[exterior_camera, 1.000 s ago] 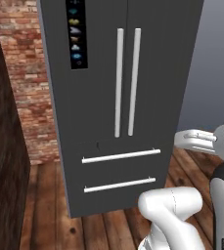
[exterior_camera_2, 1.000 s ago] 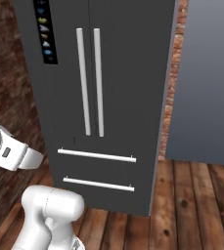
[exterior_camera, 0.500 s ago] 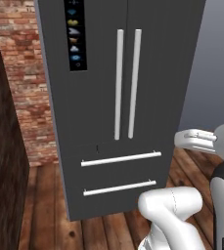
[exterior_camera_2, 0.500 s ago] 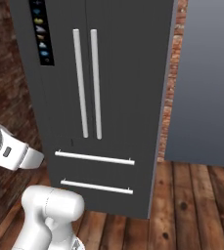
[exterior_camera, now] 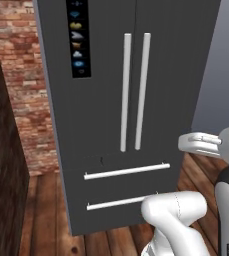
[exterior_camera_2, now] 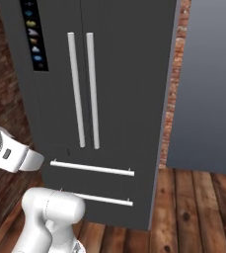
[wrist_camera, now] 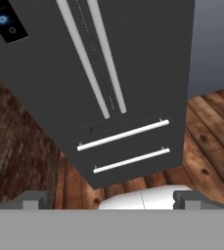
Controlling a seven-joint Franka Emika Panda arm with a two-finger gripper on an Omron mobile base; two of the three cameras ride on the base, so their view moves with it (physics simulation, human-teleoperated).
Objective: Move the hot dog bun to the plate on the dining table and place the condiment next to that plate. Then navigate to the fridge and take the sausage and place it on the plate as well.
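Note:
The tall dark grey fridge [exterior_camera: 106, 100] [exterior_camera_2: 129, 74] [wrist_camera: 143, 53] stands right ahead with both doors shut. Two long pale bar handles [exterior_camera: 135, 90] [exterior_camera_2: 82, 89] run down its middle. Its black icon panel [exterior_camera: 78, 40] sits at the upper left, and two lower drawers carry horizontal bars [exterior_camera: 126, 171] [exterior_camera_2: 91, 168]. In the hand view my gripper [wrist_camera: 112, 199] is open, fingertips [wrist_camera: 35, 198] wide apart, nothing between them, well short of the fridge. The sausage, hot dog bun, condiment, plate and dining table are out of view.
A red brick wall [exterior_camera: 26, 100] and a dark cabinet side [exterior_camera: 1, 180] flank the fridge on the left. A flat grey panel [exterior_camera_2: 213, 89] stands to its right. Wooden floor [exterior_camera_2: 198, 207] lies in front.
The whole picture has shifted a little, so the base has moved slightly relative to the fridge. The fridge doors and drawers stay shut and the gripper stays open.

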